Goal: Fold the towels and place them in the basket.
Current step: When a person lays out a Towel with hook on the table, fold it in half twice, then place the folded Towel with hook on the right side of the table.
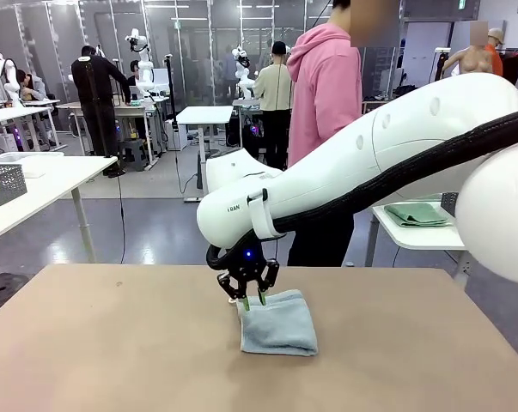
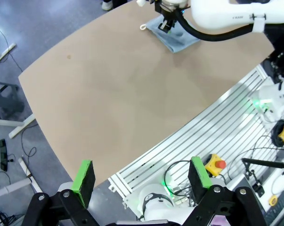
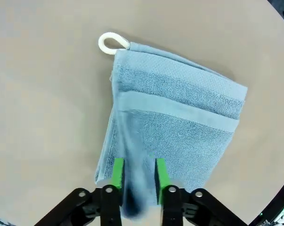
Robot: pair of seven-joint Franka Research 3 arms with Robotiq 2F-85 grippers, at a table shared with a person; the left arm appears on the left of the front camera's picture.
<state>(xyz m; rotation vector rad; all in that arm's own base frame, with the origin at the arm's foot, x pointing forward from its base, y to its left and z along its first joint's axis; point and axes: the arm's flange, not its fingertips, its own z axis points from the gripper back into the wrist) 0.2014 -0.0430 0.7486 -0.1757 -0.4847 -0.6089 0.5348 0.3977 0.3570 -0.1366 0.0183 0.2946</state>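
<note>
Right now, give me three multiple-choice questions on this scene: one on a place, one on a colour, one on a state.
1. Where does the towel lie? A in a basket; B on the table; C in the person's hands.
2. What colour is the towel's loop? A white; B green; C black.
3. The left gripper is: A shut on the towel; B open; C shut empty.
Answers: 1 B, it lies folded on the table; 2 A, the corner loop is white; 3 B, its green pads stand wide apart.
</note>
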